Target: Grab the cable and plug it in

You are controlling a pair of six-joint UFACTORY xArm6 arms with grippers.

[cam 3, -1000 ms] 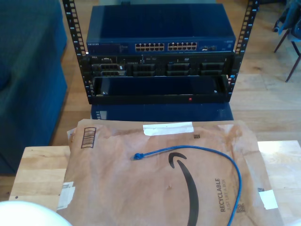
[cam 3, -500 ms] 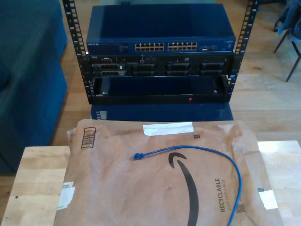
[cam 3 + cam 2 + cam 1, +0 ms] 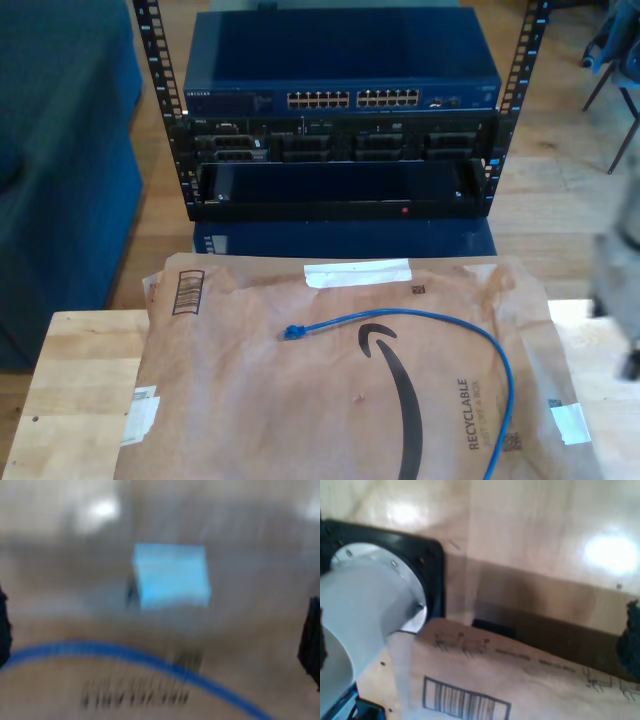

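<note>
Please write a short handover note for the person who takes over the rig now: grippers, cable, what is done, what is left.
Grippers: neither holds anything; the wrist views do not show whether the jaws are open.
Cable: loose on the brown mailer, curving toward the exterior view's right; its plug lies near the mailer's middle. Second wrist view shows the cable, blurred.
Switch: in the rack behind the table.
Done: nothing.
Left: grab the plug, plug it in.

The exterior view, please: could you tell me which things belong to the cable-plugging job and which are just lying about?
For the job:
- the blue cable, its plug
- the network switch with its ports

Lying about:
- the brown paper mailer
- the wooden table
- the blue couch
</note>
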